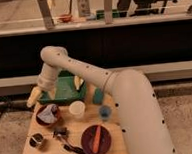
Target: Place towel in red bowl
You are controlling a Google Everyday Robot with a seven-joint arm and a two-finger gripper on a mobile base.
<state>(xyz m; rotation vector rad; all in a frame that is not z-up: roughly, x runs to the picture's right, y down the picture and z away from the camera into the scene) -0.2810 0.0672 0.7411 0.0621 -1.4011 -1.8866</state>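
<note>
A crumpled grey-white towel (50,111) lies inside a dark red bowl (42,120) at the left of the small wooden table (48,153). My gripper (33,98) hangs at the end of the white arm, just above and to the left of that bowl, by the left edge of a green tray (65,90). It is not touching the towel as far as I can see. A second dark red bowl (87,141) at the front holds an orange stick-like item (96,137).
A white cup (77,109) stands in the table's middle, with a blue cup (105,112) to its right and a teal object (97,95) behind. A metal cup (37,141) and a black tool (60,132) sit at the front left. A dark counter runs behind.
</note>
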